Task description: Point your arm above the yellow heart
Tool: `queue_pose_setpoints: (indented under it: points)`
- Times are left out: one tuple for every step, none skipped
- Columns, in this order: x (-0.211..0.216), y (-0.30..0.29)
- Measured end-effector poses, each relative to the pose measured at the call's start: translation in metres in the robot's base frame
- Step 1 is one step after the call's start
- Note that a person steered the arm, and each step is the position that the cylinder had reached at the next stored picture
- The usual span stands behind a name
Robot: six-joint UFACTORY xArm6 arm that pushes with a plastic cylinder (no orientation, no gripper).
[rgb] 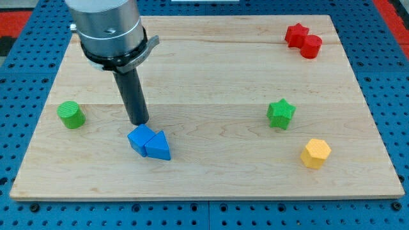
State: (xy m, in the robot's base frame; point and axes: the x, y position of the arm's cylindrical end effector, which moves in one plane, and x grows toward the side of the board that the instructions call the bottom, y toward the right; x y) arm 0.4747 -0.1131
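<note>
My tip (139, 122) rests on the board at the view's left, just above the blue cube (139, 138) and the blue triangle (158, 146), which touch each other. No yellow heart shows. The only yellow block is a yellow hexagon (316, 153) at the view's lower right, far from my tip. A green star (280, 114) sits up and to the left of the hexagon.
A green cylinder (71, 114) stands at the view's left edge of the wooden board (211, 57). A red star (296, 34) and a red cylinder (311, 46) touch each other at the view's top right. Blue pegboard surrounds the board.
</note>
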Motion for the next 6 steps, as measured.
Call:
queue_pose_setpoints:
  points:
    - [-0.065, 0.0]
    - [-0.125, -0.008]
    - [-0.174, -0.038]
    - [-0.218, -0.06]
    - [-0.224, -0.09]
    - [-0.211, -0.09]
